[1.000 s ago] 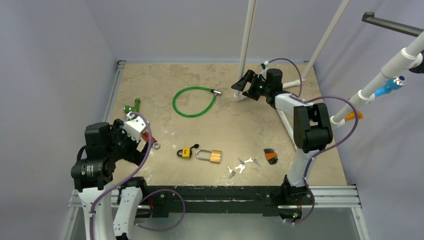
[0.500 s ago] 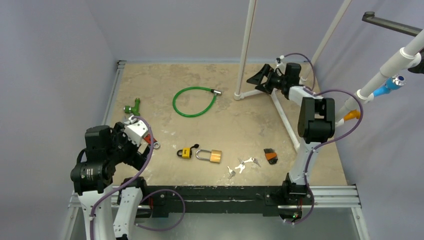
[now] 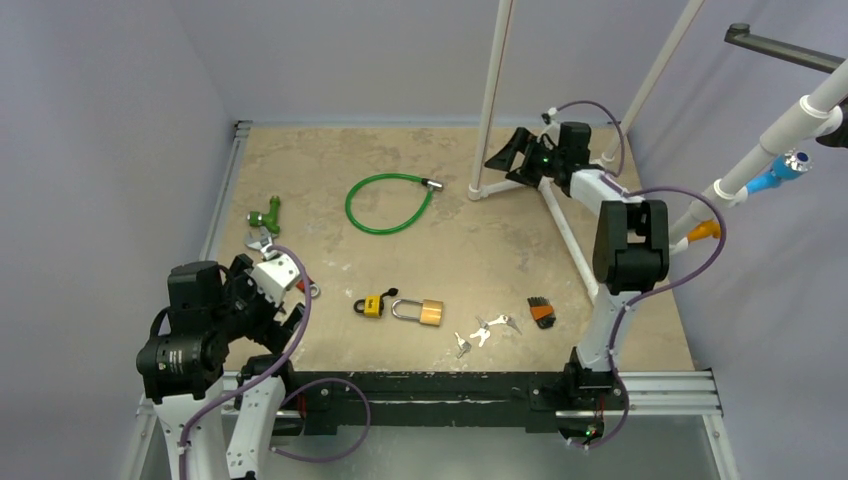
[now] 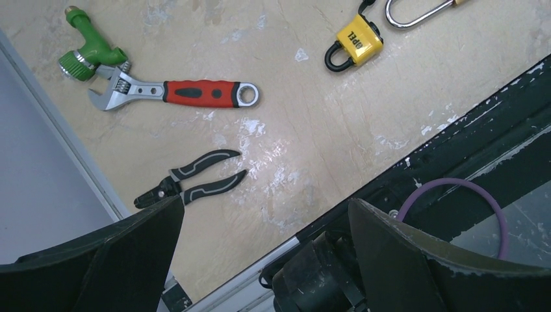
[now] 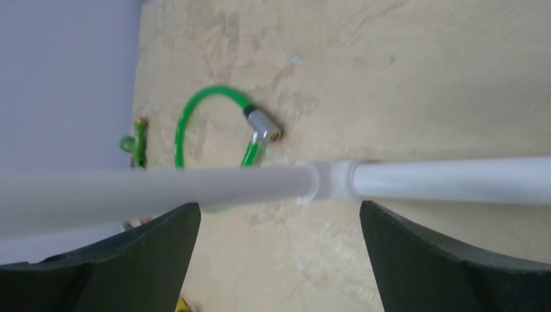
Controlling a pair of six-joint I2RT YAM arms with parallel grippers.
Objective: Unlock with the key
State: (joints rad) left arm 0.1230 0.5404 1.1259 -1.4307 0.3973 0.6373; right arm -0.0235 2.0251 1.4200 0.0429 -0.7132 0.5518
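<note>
Brass padlock (image 3: 431, 312) lies flat, its long axis across the table and its steel shackle pointing left at a small yellow padlock (image 3: 372, 305) just beside it. Silver keys (image 3: 481, 331) lie near its right. Left gripper (image 4: 263, 205), well to its left, and right gripper (image 5: 279, 207), far beyond it, both have jaws spread and hold nothing.
</note>
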